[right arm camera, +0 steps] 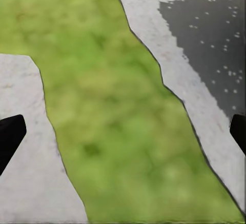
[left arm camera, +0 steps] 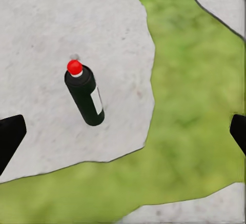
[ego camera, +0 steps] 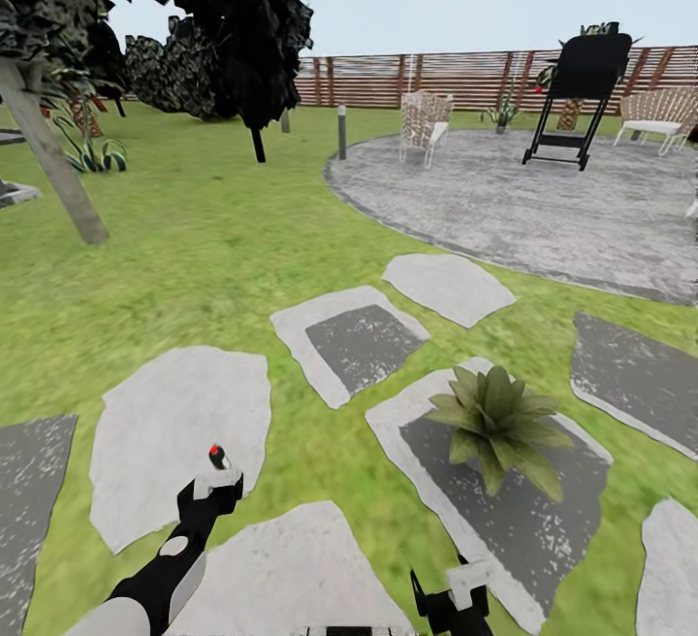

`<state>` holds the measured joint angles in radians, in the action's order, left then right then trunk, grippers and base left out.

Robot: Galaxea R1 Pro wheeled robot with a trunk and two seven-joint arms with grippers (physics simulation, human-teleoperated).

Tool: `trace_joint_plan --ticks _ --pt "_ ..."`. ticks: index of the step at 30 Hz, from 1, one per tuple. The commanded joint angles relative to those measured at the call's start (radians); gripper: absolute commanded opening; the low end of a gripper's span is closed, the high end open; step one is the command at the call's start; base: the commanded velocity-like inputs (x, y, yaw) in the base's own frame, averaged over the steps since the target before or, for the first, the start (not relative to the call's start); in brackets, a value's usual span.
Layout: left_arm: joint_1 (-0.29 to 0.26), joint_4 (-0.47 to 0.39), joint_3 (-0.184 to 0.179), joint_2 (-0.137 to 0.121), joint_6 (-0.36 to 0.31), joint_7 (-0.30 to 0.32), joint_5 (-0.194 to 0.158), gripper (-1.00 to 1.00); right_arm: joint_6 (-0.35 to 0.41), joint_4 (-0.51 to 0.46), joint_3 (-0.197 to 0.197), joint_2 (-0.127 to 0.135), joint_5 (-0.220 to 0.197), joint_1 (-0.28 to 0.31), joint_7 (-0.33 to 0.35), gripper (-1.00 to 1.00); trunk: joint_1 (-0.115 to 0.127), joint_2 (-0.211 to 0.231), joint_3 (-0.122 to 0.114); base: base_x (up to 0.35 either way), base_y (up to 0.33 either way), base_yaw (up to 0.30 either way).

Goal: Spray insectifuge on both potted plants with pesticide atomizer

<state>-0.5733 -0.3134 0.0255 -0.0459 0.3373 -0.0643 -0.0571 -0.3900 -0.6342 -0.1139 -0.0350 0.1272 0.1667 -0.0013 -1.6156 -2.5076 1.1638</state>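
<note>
1. We look out over the garden lawn (ego camera: pixel 204 229), with grey stepping slabs (ego camera: pixel 179 437) scattered across the grass ahead of us.
2. The pesticide atomizer (left arm camera: pixel 85 95), a dark bottle with a red cap and a white label, stands on a pale slab; in the head view its red tip (ego camera: pixel 216 452) pokes up just past our left arm.
3. Our left end effector (left arm camera: pixel 123 131) hangs above that slab with its fingers (left arm camera: pixel 10 137) spread wide, the bottle between them but nearer one finger, untouched.
4. Our right end effector (right arm camera: pixel 123 131) is spread wide too, holding nothing, over a strip of grass between two slabs.
5. One potted plant (ego camera: pixel 499 423) sits on a dark-centred slab ahead to our right, leaves fanned out low.
6. Farther off we see the round paved patio (ego camera: pixel 543 200) with white chairs (ego camera: pixel 425 124), a black folding stand (ego camera: pixel 577 98) and the slatted fence (ego camera: pixel 456 79) behind.
7. Dark trees (ego camera: pixel 242 15) stand on the left.
</note>
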Motion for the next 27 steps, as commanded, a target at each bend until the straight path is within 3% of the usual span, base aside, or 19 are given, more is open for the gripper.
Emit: trace_joint_plan --ticks 1,9,12,15,27 --pt "0.000 0.001 -0.001 0.000 0.003 0.000 -0.006 1.00 -0.003 0.001 0.002 0.000 0.008 0.001 0.000 1.00 0.000 -0.001 0.006 0.000 0.000 -0.141" --pt "0.000 0.000 0.000 -0.003 0.003 -0.002 -0.006 1.00 -0.003 0.001 0.002 0.000 0.008 0.001 0.000 1.00 -0.004 -0.002 0.048 0.000 0.000 -0.140" --pt "0.000 0.001 0.018 -0.003 0.004 -0.002 -0.006 1.00 -0.003 0.001 0.002 0.000 0.008 0.001 0.000 1.00 -0.005 -0.003 0.064 0.000 0.000 -0.131" --pt "0.000 0.002 0.052 -0.003 0.005 0.000 -0.006 1.00 -0.003 0.001 0.002 0.000 0.008 0.001 0.000 1.00 -0.005 -0.003 0.069 0.000 0.000 -0.128" --pt "0.000 0.005 0.059 0.000 0.005 0.003 -0.004 1.00 -0.003 0.001 0.001 -0.001 0.009 0.001 0.002 1.00 -0.005 -0.003 0.079 0.000 0.000 -0.059"
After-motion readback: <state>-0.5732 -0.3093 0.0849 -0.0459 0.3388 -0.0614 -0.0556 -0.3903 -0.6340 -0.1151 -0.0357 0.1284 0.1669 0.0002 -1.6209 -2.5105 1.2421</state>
